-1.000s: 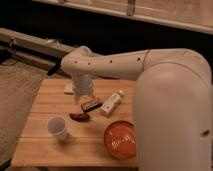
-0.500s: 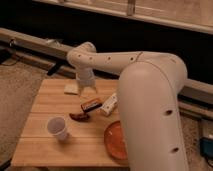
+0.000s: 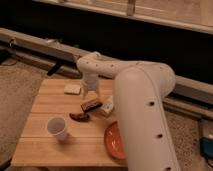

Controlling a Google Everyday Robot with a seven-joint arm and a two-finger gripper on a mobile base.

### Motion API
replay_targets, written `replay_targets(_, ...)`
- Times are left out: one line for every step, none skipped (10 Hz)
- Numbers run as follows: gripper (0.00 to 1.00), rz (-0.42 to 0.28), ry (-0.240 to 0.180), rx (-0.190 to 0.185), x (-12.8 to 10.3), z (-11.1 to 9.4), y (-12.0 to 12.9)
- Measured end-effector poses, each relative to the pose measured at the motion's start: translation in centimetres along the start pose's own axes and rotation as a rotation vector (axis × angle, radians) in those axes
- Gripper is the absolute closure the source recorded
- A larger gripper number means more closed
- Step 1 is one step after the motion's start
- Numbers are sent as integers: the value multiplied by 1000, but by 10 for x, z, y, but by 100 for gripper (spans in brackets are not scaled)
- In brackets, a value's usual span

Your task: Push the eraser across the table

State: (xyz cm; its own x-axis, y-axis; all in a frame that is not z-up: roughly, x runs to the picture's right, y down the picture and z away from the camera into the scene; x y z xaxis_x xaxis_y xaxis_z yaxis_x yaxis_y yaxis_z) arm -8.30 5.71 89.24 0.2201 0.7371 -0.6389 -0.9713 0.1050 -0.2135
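The eraser [image 3: 91,105] is a small dark bar with a reddish face, lying at an angle near the middle of the wooden table [image 3: 45,107]. My gripper [image 3: 91,93] points down from the white arm, just behind the eraser's far side and very close to it. I cannot tell whether it touches the eraser.
A pale square block [image 3: 72,89] lies left of the gripper. A dark reddish sausage-like lump [image 3: 79,116] lies in front of the eraser. A white cup [image 3: 58,128] stands at the front left. A red plate [image 3: 113,140] and a white object [image 3: 107,106] are partly hidden by my arm.
The arm has swung so that it covers more of the table's right side, and the gripper has come down closer to the eraser. The eraser has not visibly moved.
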Motion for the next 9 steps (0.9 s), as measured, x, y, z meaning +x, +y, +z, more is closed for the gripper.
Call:
replay_targets(35, 4, 3, -2, -3, 6, -3)
replay_targets(35, 10, 6, -6, -8, 11, -6)
replay_targets(35, 17, 14, -8, -12, 16, -10)
replay_targets(35, 23, 19, -8, -15, 20, -14)
replay_targets(35, 28, 21, -10, -16, 22, -18)
replay_targets(35, 36, 26, -16, -18, 26, -22)
replay_targets(35, 41, 28, -25, -20, 30, -24)
replay_targets(35, 50, 33, -36, -20, 33, -28)
replay_targets(35, 60, 39, -50, -20, 37, -30)
